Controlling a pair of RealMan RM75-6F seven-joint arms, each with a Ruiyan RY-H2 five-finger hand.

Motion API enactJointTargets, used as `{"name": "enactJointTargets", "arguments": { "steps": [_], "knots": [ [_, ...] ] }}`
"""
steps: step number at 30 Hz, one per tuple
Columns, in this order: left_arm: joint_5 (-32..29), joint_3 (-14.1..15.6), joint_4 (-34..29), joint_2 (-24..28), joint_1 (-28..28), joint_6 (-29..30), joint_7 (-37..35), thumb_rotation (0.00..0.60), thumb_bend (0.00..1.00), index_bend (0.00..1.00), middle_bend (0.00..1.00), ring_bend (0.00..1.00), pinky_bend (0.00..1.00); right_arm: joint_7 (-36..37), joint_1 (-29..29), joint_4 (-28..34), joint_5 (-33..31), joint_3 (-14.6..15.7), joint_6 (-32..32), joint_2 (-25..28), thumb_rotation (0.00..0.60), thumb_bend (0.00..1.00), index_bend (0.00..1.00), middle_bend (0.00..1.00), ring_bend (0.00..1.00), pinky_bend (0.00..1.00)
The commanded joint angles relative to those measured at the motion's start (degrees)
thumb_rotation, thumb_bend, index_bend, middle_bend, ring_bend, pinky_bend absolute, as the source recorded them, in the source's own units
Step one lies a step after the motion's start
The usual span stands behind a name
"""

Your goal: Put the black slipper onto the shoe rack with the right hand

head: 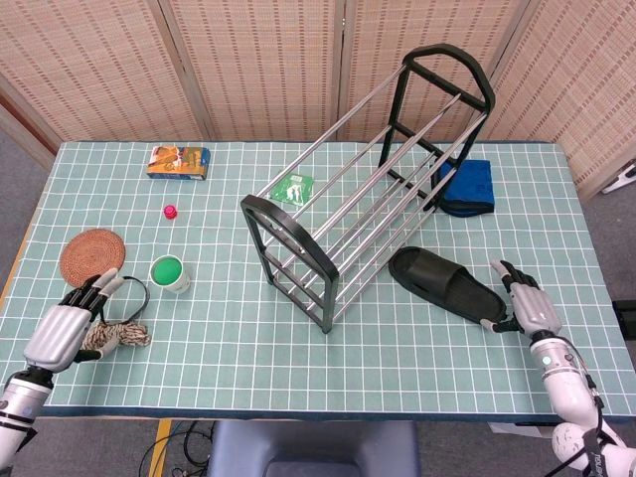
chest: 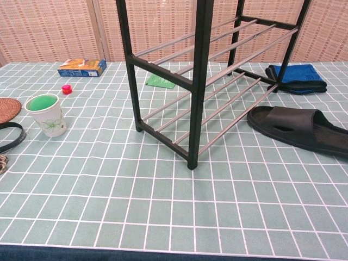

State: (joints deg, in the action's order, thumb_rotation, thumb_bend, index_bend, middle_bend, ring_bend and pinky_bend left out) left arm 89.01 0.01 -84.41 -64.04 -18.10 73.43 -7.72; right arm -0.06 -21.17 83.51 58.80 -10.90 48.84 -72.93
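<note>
Black slipper: the black slipper [head: 446,285] lies flat on the bench [head: 397,368], sole down, just beside the lower rails of the shoe rack [head: 364,184] on its right side; in the chest view the black slipper [chest: 296,129] sits on the bench right of the shoe rack [chest: 200,81].
Shoe rack: black end frames with silver rails, standing on the bench at an angle to its edges; its rails carry nothing.
Right robot hand: the right robot hand [head: 524,308] is at the slipper's outer end with fingers apart, thumb close to or touching the slipper's edge, I cannot tell which; it holds nothing. Only the head view shows it.
Left robot hand: the left robot hand [head: 63,330] rests near the front left edge of the bench, fingers extended and loosely together, holding nothing, beside a coil of rope [head: 119,337].
Blue cloth: a folded blue cloth [head: 469,186] lies against the rack's far right foot.
Cup: a white cup [head: 169,272] with a green inside stands right of a round woven coaster [head: 90,255].
Other items: an orange box [head: 178,161], a small red cap [head: 170,211] and a green packet [head: 293,187] lie toward the back.
</note>
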Motion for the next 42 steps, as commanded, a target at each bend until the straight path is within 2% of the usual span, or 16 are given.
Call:
{"name": "enactJointTargets", "arguments": {
  "steps": [1,18,27,31,42],
  "knots": [
    [0.1,0.0,0.1,0.2,0.0,0.1,-0.3,0.600,0.26,0.00,0.02,0.00,0.17,0.5,-0.8,-1.3,-0.4,0.3,-1.0,-1.1,0.600,0.16,0.00,0.00,0.00,0.02],
    [0.9,0.1,-0.1,0.6,0.4,1.1,-1.1,0.600,0.26,0.00,0.02,0.00,0.17,1.1,-3.5,-4.0,-2.6,1.0,-4.0,-3.1,0.600,0.13,0.00,0.01,0.00,0.03],
    [1.3,0.2,0.0,0.8,0.6,1.6,-1.8,0.600,0.26,0.00,0.02,0.00,0.17,1.3,-4.5,-5.9,-3.5,1.5,-5.2,-4.4,0.600,0.13,0.00,0.06,0.00,0.08],
    [1.5,0.2,0.1,0.8,0.5,1.6,-1.7,0.600,0.26,0.00,0.02,0.00,0.17,1.5,-4.8,-6.4,-4.0,1.6,-5.7,-4.7,0.600,0.13,0.00,0.10,0.01,0.14],
    [1.6,0.2,0.1,0.7,0.6,1.8,-1.7,0.600,0.26,0.00,0.02,0.00,0.17,2.3,-5.3,-7.4,-4.5,1.6,-6.2,-5.4,0.600,0.15,0.13,0.19,0.11,0.24]
  ]
}}
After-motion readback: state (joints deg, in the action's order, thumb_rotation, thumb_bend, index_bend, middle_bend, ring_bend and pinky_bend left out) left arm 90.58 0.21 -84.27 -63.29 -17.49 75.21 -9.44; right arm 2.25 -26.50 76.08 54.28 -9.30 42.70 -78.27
